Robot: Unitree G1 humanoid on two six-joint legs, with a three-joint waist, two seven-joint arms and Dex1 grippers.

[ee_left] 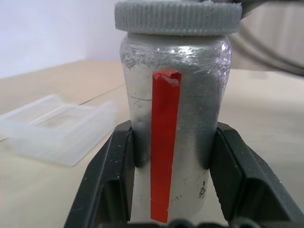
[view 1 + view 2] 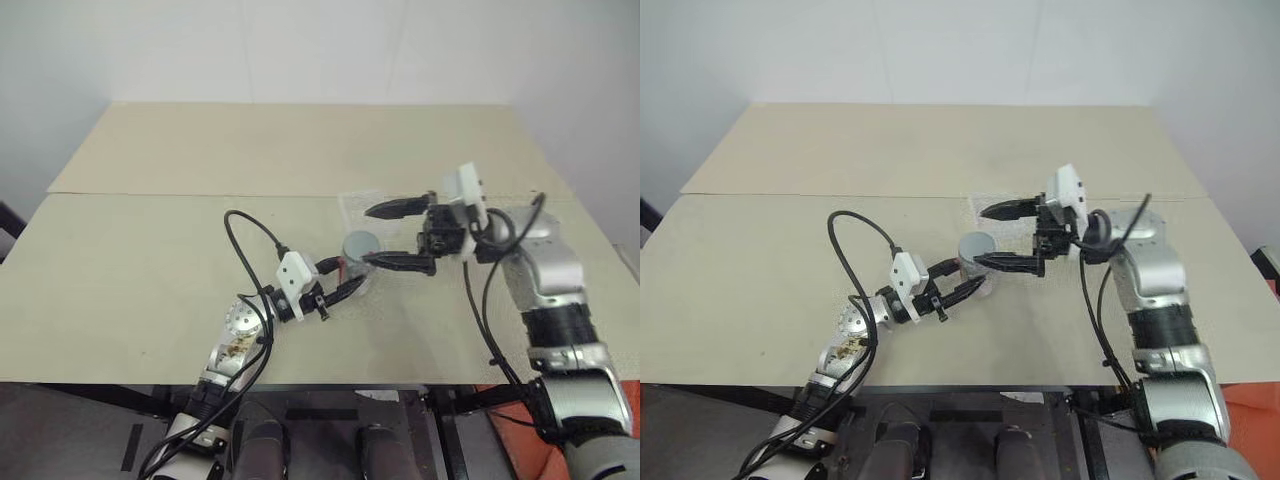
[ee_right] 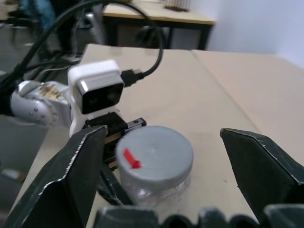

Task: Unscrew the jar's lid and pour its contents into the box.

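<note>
The slim silvery-grey cylindrical jar with a red vertical label band (image 1: 173,137) stands upright, its long axis vertical and its top pointing straight up, above the middle of the beige table (image 2: 150,260), nearer the front edge than the back. The round grey ribbed screw lid (image 1: 177,18) sits on top of the jar, level and flat side up; a small red mark shows on its top in the right wrist view.

The left gripper (image 1: 173,156) clamps the jar's lower body, one black finger (image 1: 111,180) pressed against each side, with the red band facing back along the fingers. The gripper reaches in from the front left.

The right gripper (image 3: 166,156) comes in from the right, pointing leftward at lid height, its two black fingers spread wide on either side of the lid without touching it.

The shallow clear plastic box with rounded corners (image 1: 52,126) lies flat on the table just behind the jar, towards the back right.
</note>
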